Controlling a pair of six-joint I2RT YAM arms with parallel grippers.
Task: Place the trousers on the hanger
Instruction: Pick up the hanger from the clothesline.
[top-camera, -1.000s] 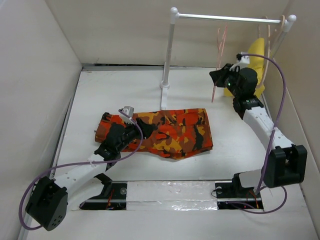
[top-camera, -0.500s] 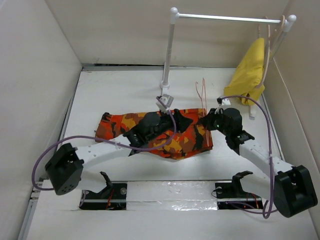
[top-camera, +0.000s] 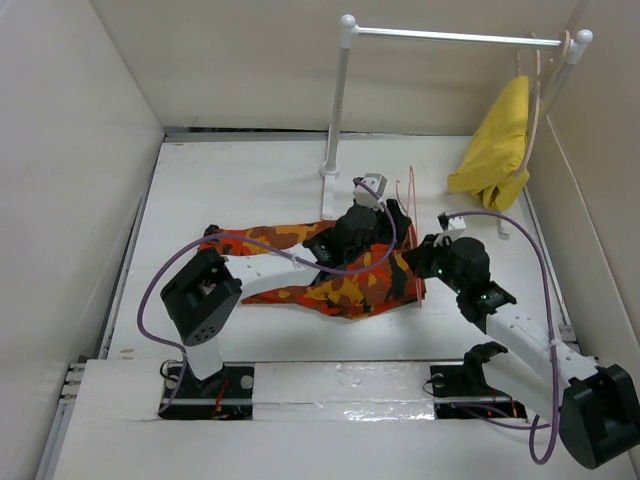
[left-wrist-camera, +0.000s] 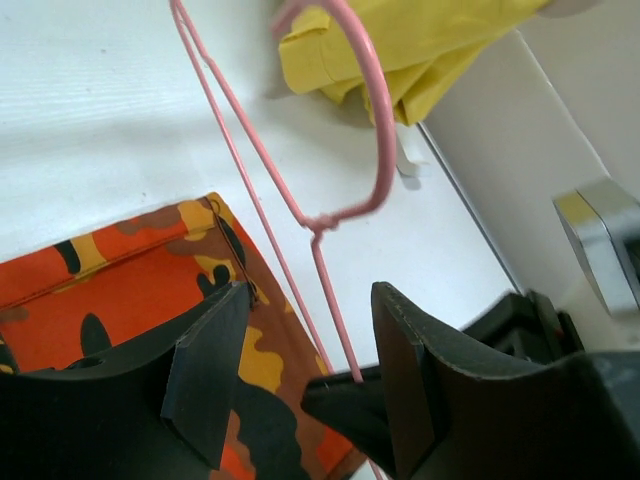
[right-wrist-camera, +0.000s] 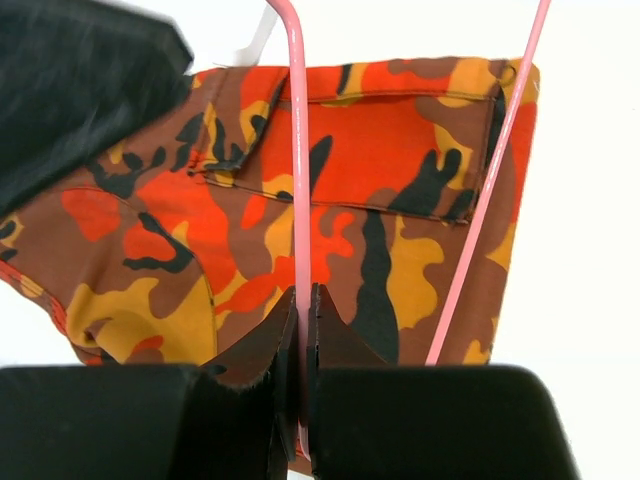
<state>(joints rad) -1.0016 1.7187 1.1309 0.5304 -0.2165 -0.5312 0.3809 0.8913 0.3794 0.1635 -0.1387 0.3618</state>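
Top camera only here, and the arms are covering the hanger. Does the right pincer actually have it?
Observer: Yes. The right wrist view shows the right pincer shut on one wire of the hanger, with the trousers lying below it.
Operator: Has the left pincer got any cloth?
Observer: No. In the left wrist view the left pincer is open and holds nothing. The hanger's wire shows through the gap, and neither finger touches it.
Operator: Which way is the hook?
Observer: In that same view the hook curls from the middle of the hanger's long side, towards the yellow cloth.
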